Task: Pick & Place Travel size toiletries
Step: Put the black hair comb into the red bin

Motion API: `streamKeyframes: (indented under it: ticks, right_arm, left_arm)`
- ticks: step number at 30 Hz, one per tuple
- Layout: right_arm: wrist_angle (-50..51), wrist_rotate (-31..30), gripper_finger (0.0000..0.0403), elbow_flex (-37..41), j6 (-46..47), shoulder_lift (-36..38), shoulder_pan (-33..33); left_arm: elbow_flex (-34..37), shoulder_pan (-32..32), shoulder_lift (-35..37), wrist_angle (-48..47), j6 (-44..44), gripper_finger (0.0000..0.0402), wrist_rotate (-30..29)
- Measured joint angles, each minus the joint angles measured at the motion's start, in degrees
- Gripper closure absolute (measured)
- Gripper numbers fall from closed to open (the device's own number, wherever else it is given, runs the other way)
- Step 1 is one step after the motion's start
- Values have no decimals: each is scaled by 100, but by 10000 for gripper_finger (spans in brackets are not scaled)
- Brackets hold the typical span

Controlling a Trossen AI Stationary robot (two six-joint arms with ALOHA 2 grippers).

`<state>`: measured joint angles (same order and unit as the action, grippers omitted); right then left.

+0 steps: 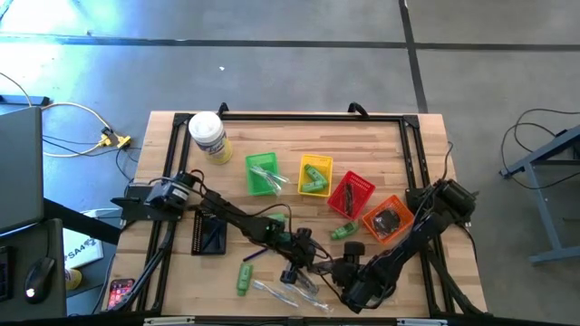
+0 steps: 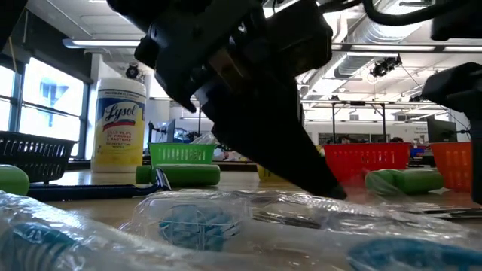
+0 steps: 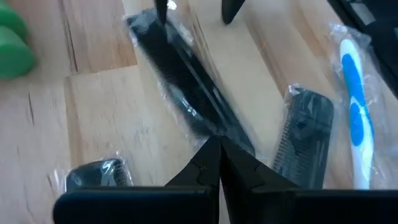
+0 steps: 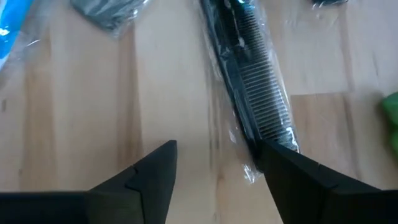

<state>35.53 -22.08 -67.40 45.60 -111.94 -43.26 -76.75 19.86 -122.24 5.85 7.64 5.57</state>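
My right hand [image 4: 214,165], fingers spread beside the black plastic comb in its clear wrapper [image 4: 252,93], could snag only crinkly film and slip.

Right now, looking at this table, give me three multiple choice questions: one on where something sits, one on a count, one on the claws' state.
1. Where does the white jar stand?
A. far left corner of the table
B. inside the red basket
C. near right corner

2. How many small coloured baskets sit in the row?
A. two
B. four
C. six

3. How do the two claws stand?
A. both open
B. left shut, right open
C. left open, right shut

Answers:
1. A, the high view shows it by the far left corner.
2. B, green, yellow, red, orange.
3. B, the left claw has its tips together; the right claw is spread beside a wrapped comb.
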Motion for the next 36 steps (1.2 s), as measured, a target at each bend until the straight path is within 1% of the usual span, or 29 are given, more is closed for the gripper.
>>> streamKeyframes:
  ticks: [2,8,12,20,25,28,32,34,36]
  right_arm:
    - [7,-88,182,7,-71,22,23]
    - [163,-210,182,4,-277,26,168]
    - [192,-121,182,4,-613,33,313]
    - [81,945,182,3,-1439,44,734]
    - [-139,1487,182,4,-1886,13,943]
    - [-156,1713,186,-7,-1999,-74,1076]
    - [-166,1820,205,-33,-2081,-189,1176]
    - [-173,1817,228,-33,-2095,-219,1193]
    - [-189,1802,259,-33,-2142,-221,1193]
  left_arm:
    - [-11,-2,-104,144,-33,402,6]
    - [-30,-2,-211,144,-137,402,18]
    - [-26,-2,-215,64,-208,402,17]
    - [-15,-2,-222,12,-311,402,15]
    - [-11,-7,-226,-67,-336,402,17]
    - [-11,-4,-226,-74,-352,402,8]
    - [-6,-2,-226,-97,-347,402,8]
    - [0,-2,-226,-109,-348,402,13]
    - [0,-2,-226,-109,-352,402,15]
